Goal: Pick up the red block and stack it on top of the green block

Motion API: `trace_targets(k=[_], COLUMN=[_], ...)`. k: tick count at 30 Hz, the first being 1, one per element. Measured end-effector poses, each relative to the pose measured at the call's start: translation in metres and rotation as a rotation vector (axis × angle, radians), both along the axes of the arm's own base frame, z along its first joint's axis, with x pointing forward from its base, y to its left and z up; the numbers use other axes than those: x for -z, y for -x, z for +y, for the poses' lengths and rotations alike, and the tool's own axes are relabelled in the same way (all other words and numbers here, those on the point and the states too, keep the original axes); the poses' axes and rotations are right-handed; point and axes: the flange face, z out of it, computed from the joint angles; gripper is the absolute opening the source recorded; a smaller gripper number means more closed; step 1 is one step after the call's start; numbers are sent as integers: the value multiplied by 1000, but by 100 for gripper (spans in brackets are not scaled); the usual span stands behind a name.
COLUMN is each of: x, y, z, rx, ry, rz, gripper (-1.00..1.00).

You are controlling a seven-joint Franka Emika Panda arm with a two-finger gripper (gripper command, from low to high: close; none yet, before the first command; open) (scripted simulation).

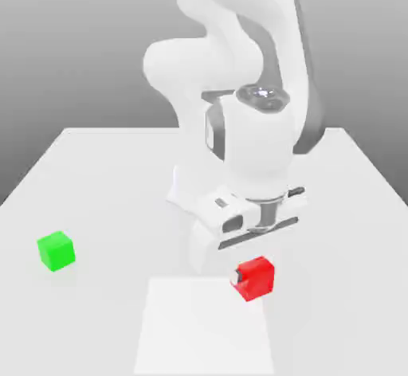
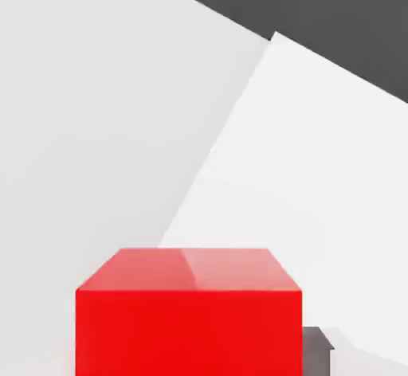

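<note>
You have the red block (image 1: 256, 278) sitting on the white table, directly under the robot's hand, a small bright red cube with plain faces, one corner turned toward you in the exterior view. In the hand view it (image 2: 189, 311) looms large. Your green block (image 1: 56, 250), same size, rests flat well apart toward the exterior view's left.

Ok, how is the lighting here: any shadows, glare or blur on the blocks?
Exterior view: soft even light, a faint shadow beside the green block, the red block crisp under the hand. Hand view: a pale sheen across the red block's top face, its edges sharp, no blur.
</note>
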Motion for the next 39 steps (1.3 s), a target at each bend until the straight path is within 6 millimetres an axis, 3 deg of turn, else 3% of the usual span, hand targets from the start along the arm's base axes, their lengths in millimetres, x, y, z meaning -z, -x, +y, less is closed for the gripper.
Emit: trace_targets(k=[5, 10, 16, 21, 25, 39], x=[-9, -17, -26, -33, -28, 11], y=[6, 30, 76, 132, 153, 164], z=[-86, -166, -245, -304, -322, -328], rx=[-2, -15, -50, -63, -62, -62], ry=[5, 7, 3, -3, 10, 27], rz=[1, 3, 5, 3, 29, 118], gripper=[-100, -100, -100, -100, -100, -100])
